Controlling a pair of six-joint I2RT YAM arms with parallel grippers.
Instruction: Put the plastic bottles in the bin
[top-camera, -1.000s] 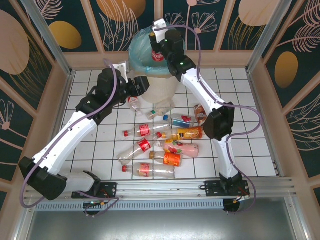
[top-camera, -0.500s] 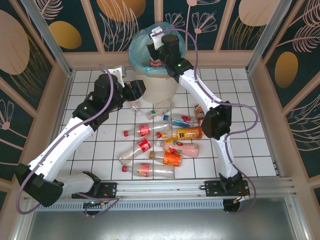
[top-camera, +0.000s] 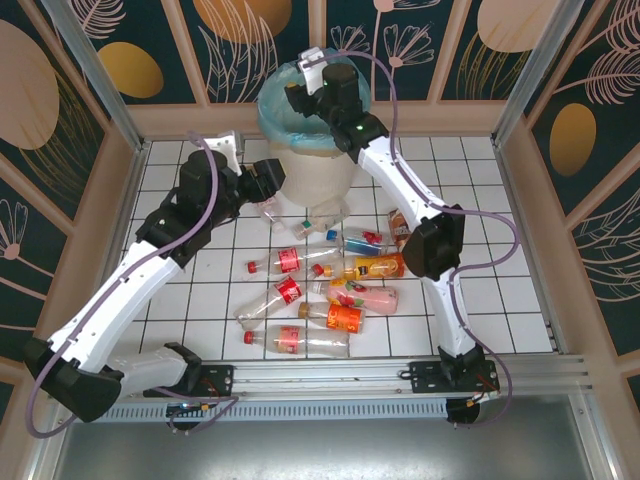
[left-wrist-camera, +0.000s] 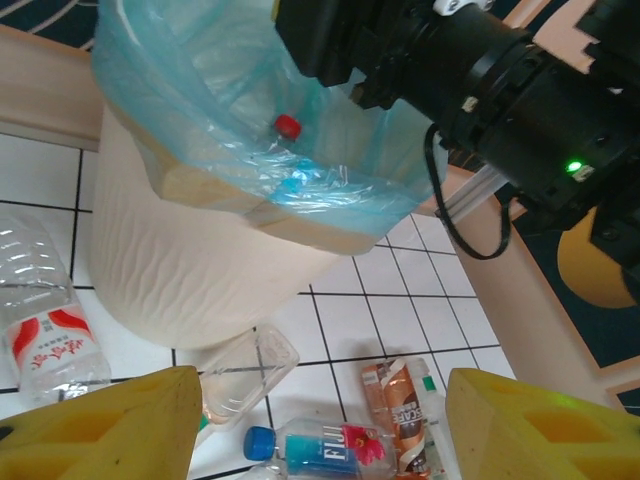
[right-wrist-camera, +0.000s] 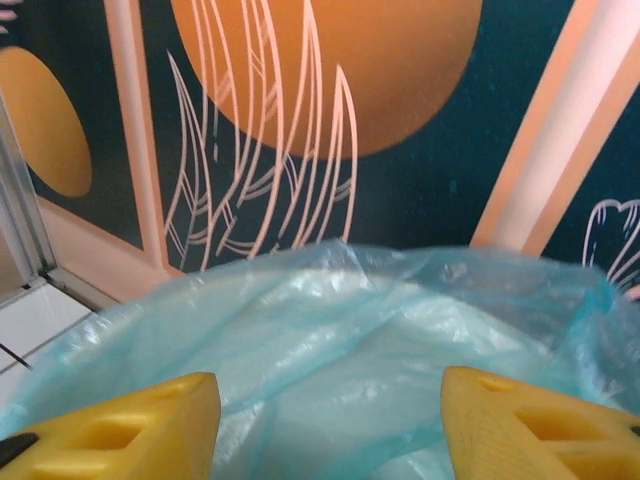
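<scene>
The bin (top-camera: 318, 182) is off-white with a light blue bag (top-camera: 275, 118) and stands at the back of the tiled floor. My right gripper (top-camera: 299, 96) hangs over its mouth. In the right wrist view the right gripper (right-wrist-camera: 330, 430) is open, with nothing but bag (right-wrist-camera: 330, 330) below it. My left gripper (top-camera: 274, 178) is just left of the bin, and it (left-wrist-camera: 325, 425) is open and holds nothing. Beyond its fingers lie a blue-capped bottle (left-wrist-camera: 320, 445), a brown bottle (left-wrist-camera: 400, 400) and a clear bottle (left-wrist-camera: 245, 370). A red cap (left-wrist-camera: 288, 126) shows through the bag.
Several plastic bottles lie in front of the bin: red-labelled ones (top-camera: 288, 262), an orange one (top-camera: 375, 267), a pink one (top-camera: 365, 297) and a clear one (top-camera: 300, 340) near the front rail. A red-labelled clear bottle (left-wrist-camera: 45, 335) lies left of the bin. Wooden walls enclose the floor.
My right gripper has opened over the bin, and the red-labelled bottle it held is gone from its jaws. The left arm has drawn back a little to the left.
</scene>
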